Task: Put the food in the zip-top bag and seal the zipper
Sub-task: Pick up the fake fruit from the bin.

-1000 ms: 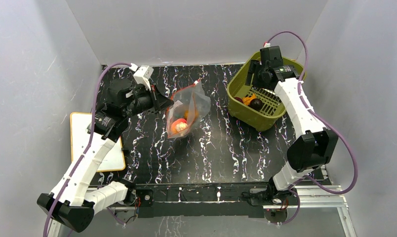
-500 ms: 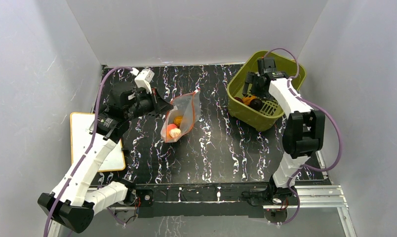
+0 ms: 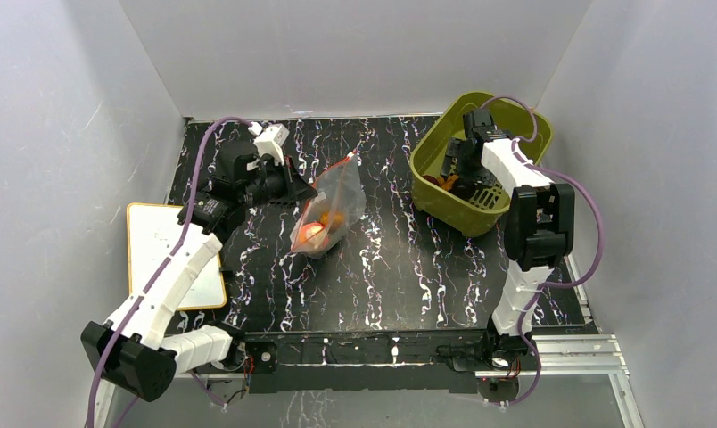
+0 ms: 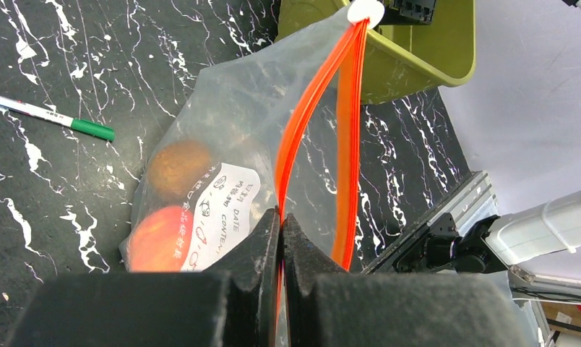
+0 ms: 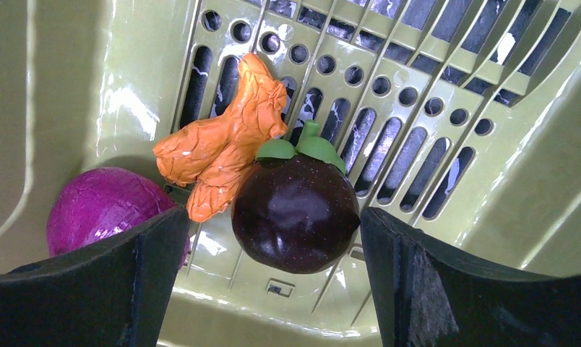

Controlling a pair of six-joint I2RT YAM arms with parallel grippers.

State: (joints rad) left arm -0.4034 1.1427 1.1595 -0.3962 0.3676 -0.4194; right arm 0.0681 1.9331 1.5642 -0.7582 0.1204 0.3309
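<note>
Straddling dark purple fruit (image 5: 295, 217) with wide-open right end effector (image 5: 269, 220).
Smooth, likely slippery: grip across belly; pinching zipper (image 4: 311, 123) with left end effector (image 4: 281, 231).

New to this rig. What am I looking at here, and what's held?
Two robot arms are bolted at the near edge of a black table. The wide shot looks down from above; the other two come from wrist cameras. The left hand is shut on the red-orange zipper of a clear zip-top bag with a peach and a brown piece inside. The right hand, open, holds nothing; it straddles a dark purple fruit in the green basket, beside an orange piece and a purple piece. A pen lies on the table.
</note>
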